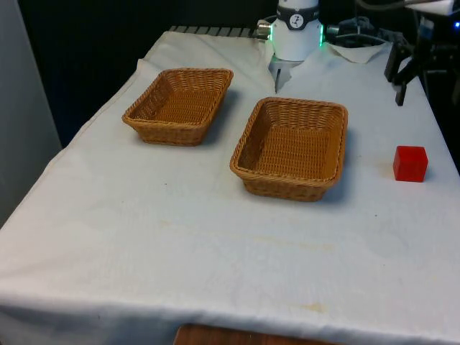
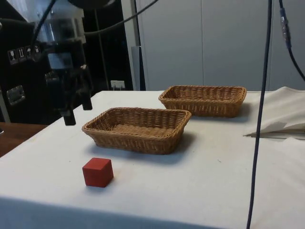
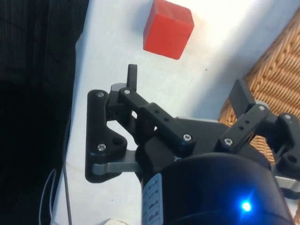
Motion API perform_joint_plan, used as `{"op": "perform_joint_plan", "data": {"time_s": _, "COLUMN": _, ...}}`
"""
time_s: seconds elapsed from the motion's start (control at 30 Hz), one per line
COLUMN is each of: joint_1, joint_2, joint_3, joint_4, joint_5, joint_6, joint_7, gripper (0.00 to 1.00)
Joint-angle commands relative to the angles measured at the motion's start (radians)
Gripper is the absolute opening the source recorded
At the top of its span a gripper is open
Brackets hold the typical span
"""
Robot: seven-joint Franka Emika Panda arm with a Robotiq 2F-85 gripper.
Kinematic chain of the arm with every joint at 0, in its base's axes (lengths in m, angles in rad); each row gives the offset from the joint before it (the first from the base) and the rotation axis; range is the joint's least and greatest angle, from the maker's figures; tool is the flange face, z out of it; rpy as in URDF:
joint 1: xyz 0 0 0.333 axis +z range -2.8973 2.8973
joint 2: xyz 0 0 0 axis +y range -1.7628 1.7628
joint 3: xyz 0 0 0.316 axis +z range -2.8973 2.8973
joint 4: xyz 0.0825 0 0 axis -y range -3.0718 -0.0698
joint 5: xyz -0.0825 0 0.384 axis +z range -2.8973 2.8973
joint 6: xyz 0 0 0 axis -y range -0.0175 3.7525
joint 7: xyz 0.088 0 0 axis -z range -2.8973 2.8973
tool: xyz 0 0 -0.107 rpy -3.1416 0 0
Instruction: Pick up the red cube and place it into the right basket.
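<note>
- Red cube sits on the white cloth, well apart from the near wicker basket, on that basket's side towards the front view's right.
- Black gripper hangs in the air above the cloth, beyond the cube and beside the near basket; its fingers are spread wide and grasp nothing.
- Far wicker basket stands apart from the near basket, towards the front view's left and further back.
- Both baskets hold nothing.
</note>
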Motion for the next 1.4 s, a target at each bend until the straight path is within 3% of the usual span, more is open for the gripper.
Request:
{"op": "perform_joint_plan", "data": {"time_s": 0.0, "joint_1": -0.002, "joint_2": 0.002, "joint_3": 0.006, "joint_4": -0.02, "joint_5": 0.011, "joint_6": 0.028, "joint_7": -0.003, "gripper": 1.0}}
{"op": "perform_joint_plan", "data": {"time_s": 0.03, "joint_1": 0.0, "joint_2": 0.001, "joint_3": 0.001, "joint_4": -0.01, "joint_5": 0.0, "joint_6": 0.008, "joint_7": 0.0, "gripper": 1.0}}
{"op": "perform_joint_plan", "data": {"time_s": 0.2, "joint_1": 0.0, "joint_2": 0.004, "joint_3": 0.01, "joint_4": -0.077, "joint_5": 0.008, "joint_6": 0.081, "joint_7": 0.016, "gripper": 1.0}}
{"op": "perform_joint_plan", "data": {"time_s": 0.3, "joint_1": 0.0, "joint_2": 0.004, "joint_3": 0.01, "joint_4": -0.09, "joint_5": 0.001, "joint_6": 0.084, "joint_7": 0.023, "gripper": 1.0}}
{"op": "perform_joint_plan", "data": {"time_s": 0.4, "joint_1": 0.0, "joint_2": 0.024, "joint_3": 0.013, "joint_4": -0.107, "joint_5": 0.008, "joint_6": 0.127, "joint_7": 0.05, "gripper": 1.0}}
{"op": "perform_joint_plan", "data": {"time_s": 0.77, "joint_1": -0.006, "joint_2": 0.084, "joint_3": 0.018, "joint_4": -0.106, "joint_5": 0.02, "joint_6": 0.189, "joint_7": 0.117, "gripper": 1.0}}
{"op": "perform_joint_plan", "data": {"time_s": 0.93, "joint_1": -0.002, "joint_2": 0.094, "joint_3": 0.012, "joint_4": -0.104, "joint_5": 0.015, "joint_6": 0.193, "joint_7": 0.13, "gripper": 1.0}}
{"op": "perform_joint_plan", "data": {"time_s": 1.03, "joint_1": -0.008, "joint_2": 0.112, "joint_3": 0.017, "joint_4": -0.094, "joint_5": 0.028, "joint_6": 0.206, "joint_7": 0.136, "gripper": 1.0}}
{"op": "perform_joint_plan", "data": {"time_s": 1.37, "joint_1": -0.006, "joint_2": 0.158, "joint_3": 0.022, "joint_4": -0.073, "joint_5": 0.035, "joint_6": 0.235, "joint_7": 0.171, "gripper": 1.0}}
